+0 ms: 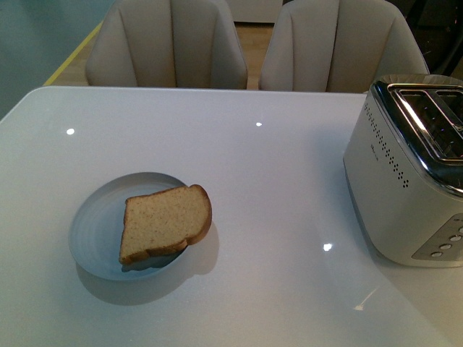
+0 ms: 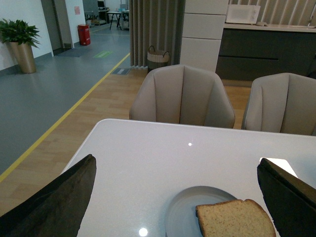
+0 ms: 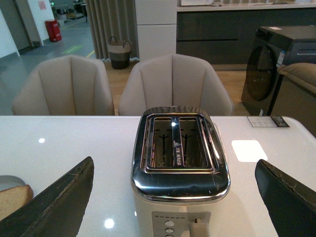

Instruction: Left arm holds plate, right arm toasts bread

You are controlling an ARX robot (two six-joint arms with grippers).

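White, glossy table (image 1: 253, 144) fills the front view, with neither arm showing there. On its left part sits the pale blue plate (image 1: 90, 231), round and shallow with faint rings. The bread (image 1: 165, 223), a single light brown wholemeal slice with a darker crust, lies on the plate's right half. Its rounded top pokes out over the rim on the side facing the toaster (image 1: 401, 195).

That cream-bodied toaster, with its chrome top, stands at the table's right edge, well apart from the plate. Its two slots (image 3: 177, 143) point upward and look empty, and small buttons sit low on its near face. Two beige upholstered chairs (image 1: 166, 43) stand at the far side of the table.

From the left wrist view, the left gripper (image 2: 176, 162) hangs above the table on the near side of the plate. Its black fingers (image 2: 54, 202) are spread wide, and the plate and bread show between them, ungrasped. From the right wrist view, the right gripper (image 3: 174, 163) faces the toaster from the near side. Its jaws are likewise spread far apart with nothing held, and the toaster shows between the two fingers without touching either one.
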